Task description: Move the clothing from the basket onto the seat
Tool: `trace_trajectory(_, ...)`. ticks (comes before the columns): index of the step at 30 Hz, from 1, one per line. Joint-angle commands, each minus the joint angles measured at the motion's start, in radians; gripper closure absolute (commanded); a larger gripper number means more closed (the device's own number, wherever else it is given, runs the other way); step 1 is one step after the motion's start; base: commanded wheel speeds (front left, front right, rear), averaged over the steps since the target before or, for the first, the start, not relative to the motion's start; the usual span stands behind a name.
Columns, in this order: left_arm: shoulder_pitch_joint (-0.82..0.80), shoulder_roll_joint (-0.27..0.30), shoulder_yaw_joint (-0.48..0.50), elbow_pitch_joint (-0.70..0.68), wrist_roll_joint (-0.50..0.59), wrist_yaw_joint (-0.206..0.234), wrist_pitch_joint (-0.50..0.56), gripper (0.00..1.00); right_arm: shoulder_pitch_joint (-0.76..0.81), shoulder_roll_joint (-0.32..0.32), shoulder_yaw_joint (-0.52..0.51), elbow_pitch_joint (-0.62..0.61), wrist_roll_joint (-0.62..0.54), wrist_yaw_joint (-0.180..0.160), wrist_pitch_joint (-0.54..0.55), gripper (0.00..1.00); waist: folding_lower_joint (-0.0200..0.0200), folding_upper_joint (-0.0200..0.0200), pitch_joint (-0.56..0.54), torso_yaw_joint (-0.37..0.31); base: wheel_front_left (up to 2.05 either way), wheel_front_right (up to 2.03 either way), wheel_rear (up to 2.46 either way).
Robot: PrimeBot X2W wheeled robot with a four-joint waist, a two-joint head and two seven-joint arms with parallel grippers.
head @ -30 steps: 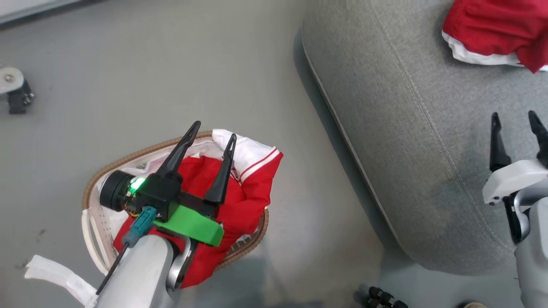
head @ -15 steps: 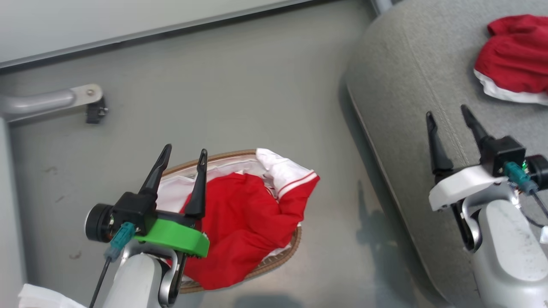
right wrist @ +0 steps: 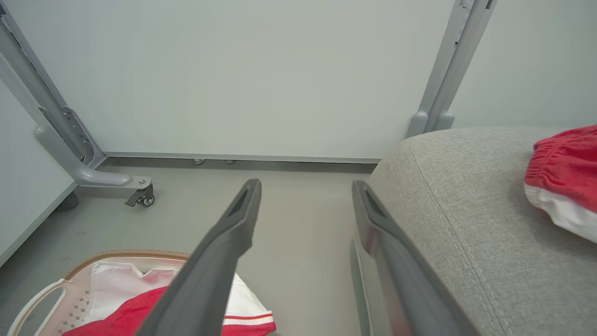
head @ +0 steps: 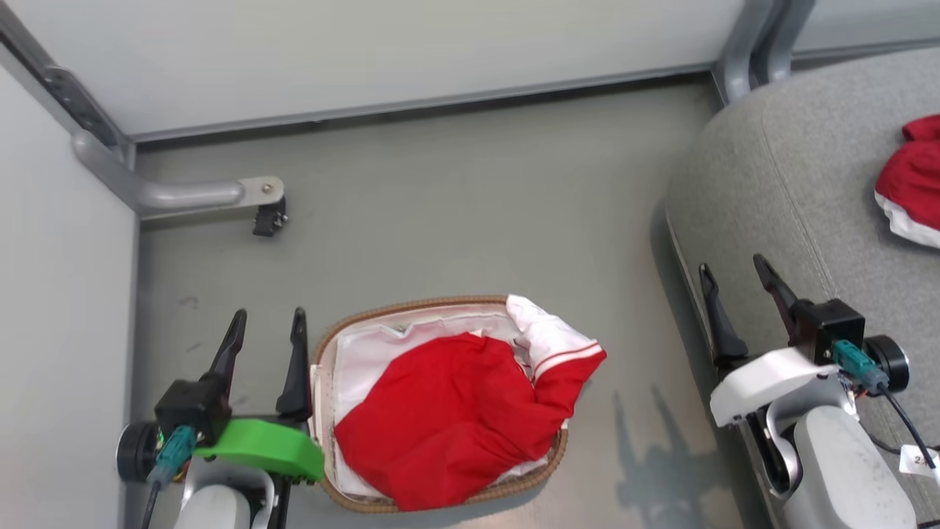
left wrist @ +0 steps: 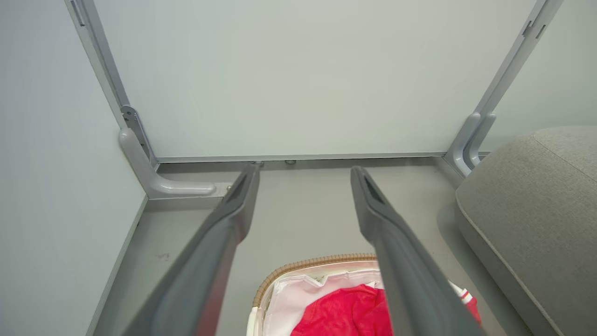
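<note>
A red garment with a white striped cuff (head: 470,411) fills the oval basket (head: 411,304) on the floor; the same clothing (left wrist: 345,312) (right wrist: 140,315) shows low in both wrist views. Another red and white garment (head: 907,187) (right wrist: 562,177) lies on the grey seat (head: 800,184) at the right. My left gripper (head: 268,322) hangs open and empty just left of the basket. My right gripper (head: 734,268) is open and empty over the seat's near edge.
White partition panels stand at the back and left. A grey metal foot with a small castor (head: 268,217) juts onto the floor behind the basket. A grey post (head: 756,37) rises at the seat's far corner. Bare floor lies between basket and seat.
The head camera has swung up and back, bringing the walls into view. My left gripper has come off the basket's clothing to its left side; the right gripper stays open over the seat edge.
</note>
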Motion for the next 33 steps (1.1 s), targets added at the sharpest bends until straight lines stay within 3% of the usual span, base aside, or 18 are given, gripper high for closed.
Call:
trace_trajectory(1,0.025,0.0,0.014,0.009,0.011,-0.002,-0.001,0.0,0.022,-0.001,0.001,0.003,0.008,-0.001,-0.002,0.0,0.0,0.0,-0.051,0.034,0.0,0.0,0.0)
trace_trajectory(21,0.189,-0.004,0.056,0.048,-0.041,-0.003,-0.001,0.0,0.18,0.014,0.026,0.012,0.04,-0.001,-0.002,0.0,0.0,0.0,-0.194,0.028,0.0,0.0,0.0)
trace_trajectory(33,0.137,-0.003,-0.013,0.079,-0.056,-0.002,-0.001,0.0,0.127,0.019,0.033,0.008,0.041,-0.001,-0.002,0.0,0.0,0.0,-0.103,0.002,0.0,0.0,0.0)
